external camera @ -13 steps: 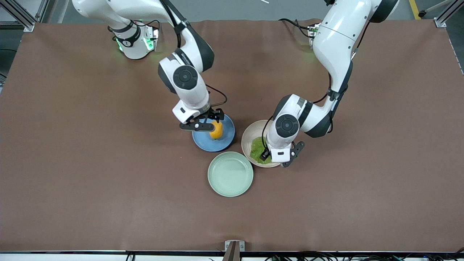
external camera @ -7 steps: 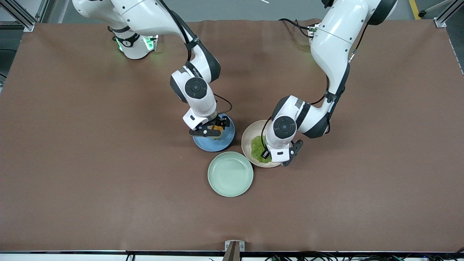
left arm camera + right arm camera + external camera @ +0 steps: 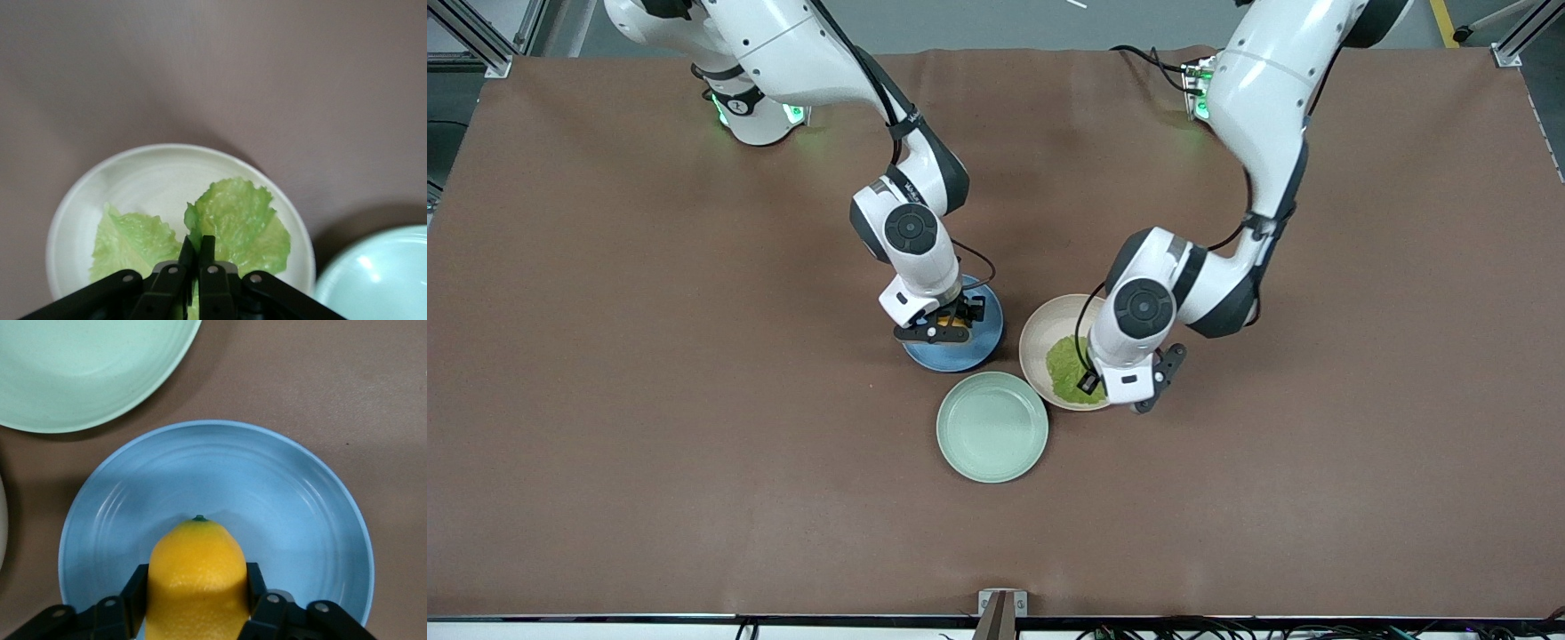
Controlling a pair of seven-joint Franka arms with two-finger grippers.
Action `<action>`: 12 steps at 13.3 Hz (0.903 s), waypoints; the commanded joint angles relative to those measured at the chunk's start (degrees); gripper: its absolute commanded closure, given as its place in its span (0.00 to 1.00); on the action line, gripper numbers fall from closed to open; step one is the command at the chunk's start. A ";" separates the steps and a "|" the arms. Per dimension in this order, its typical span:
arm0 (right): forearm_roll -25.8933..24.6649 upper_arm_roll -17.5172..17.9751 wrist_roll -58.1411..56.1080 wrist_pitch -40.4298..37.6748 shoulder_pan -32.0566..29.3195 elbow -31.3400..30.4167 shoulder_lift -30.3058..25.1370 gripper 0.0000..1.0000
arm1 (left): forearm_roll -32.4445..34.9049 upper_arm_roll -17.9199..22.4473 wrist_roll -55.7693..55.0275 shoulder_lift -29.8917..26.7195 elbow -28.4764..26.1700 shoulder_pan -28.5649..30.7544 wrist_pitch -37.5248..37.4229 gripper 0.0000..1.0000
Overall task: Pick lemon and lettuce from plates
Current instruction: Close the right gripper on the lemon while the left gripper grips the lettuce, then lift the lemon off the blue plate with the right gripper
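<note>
The lemon (image 3: 195, 587) lies on its side in the blue plate (image 3: 300, 513), yellow-orange with a green tip. My right gripper (image 3: 196, 572) is closing on the lemon, one finger on each side. In the front view this gripper (image 3: 950, 322) sits low over the blue plate (image 3: 960, 356) and hides most of the lemon. The lettuce (image 3: 243, 220) lies in the beige plate (image 3: 147, 170). My left gripper (image 3: 198, 243) is shut on a raised fold of the lettuce. In the front view it (image 3: 1096, 378) is over the beige plate (image 3: 1040, 333), with the lettuce (image 3: 1063, 364) beside it.
An empty pale mint-green plate (image 3: 991, 427) sits nearer the front camera, close to both other plates; it also shows in the right wrist view (image 3: 87, 367) and the left wrist view (image 3: 380, 273). The brown table (image 3: 694, 444) lies bare around the plates.
My right gripper came down over the lemon and is closing on it. My left gripper stayed on the lettuce and shifted slightly toward the left arm's end of the table.
</note>
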 commanded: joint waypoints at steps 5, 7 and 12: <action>0.32 -0.90 -0.64 -10.72 -1.15 1.33 -8.76 0.75 | -0.26 -0.13 20.97 -11.63 -3.80 15.02 -7.24 1.00; 0.06 -0.90 -5.70 -23.10 -5.70 2.83 -15.70 0.75 | -0.17 -0.04 28.61 -10.67 -5.39 21.34 -6.90 1.00; -0.38 -1.08 -27.58 -37.83 -24.15 2.22 -24.52 0.75 | -0.88 -0.22 35.42 -4.16 -13.45 28.41 7.13 0.84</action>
